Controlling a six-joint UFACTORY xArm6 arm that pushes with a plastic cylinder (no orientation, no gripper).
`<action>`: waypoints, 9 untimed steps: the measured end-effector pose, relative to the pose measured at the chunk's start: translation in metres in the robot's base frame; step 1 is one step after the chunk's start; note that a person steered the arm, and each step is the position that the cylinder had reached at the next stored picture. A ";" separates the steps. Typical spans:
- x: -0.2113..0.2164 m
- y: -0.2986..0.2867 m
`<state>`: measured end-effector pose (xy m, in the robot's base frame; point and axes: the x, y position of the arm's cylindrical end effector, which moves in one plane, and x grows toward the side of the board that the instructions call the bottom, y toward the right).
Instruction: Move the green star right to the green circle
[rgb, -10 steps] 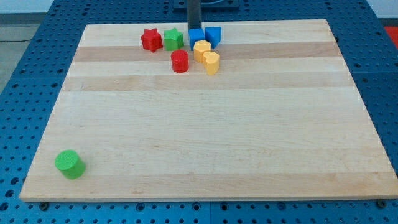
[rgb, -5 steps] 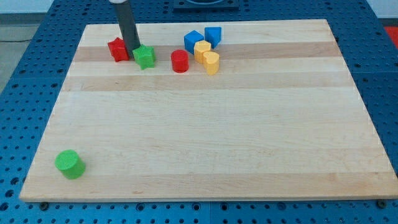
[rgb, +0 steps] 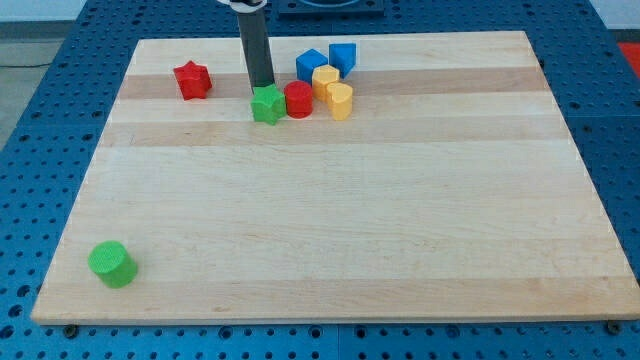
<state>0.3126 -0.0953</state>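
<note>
Rod end effector, no jaws to open or close: my tip touches the top edge of the green star, which abuts the red cylinder. Green circle sits at the table's bottom-left corner.

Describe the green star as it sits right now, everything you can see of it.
The green star is a small, chunky, matte green block lying flat on the wooden board, near the view's top, left of centre. Its right side meets or nearly meets the red cylinder. My tip stands at its top edge, seemingly touching it. The red star sits apart to its left; the green circle lies far off at the bottom left.
</note>
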 end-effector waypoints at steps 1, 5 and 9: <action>0.012 0.003; 0.105 0.040; 0.209 0.042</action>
<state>0.5221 -0.0528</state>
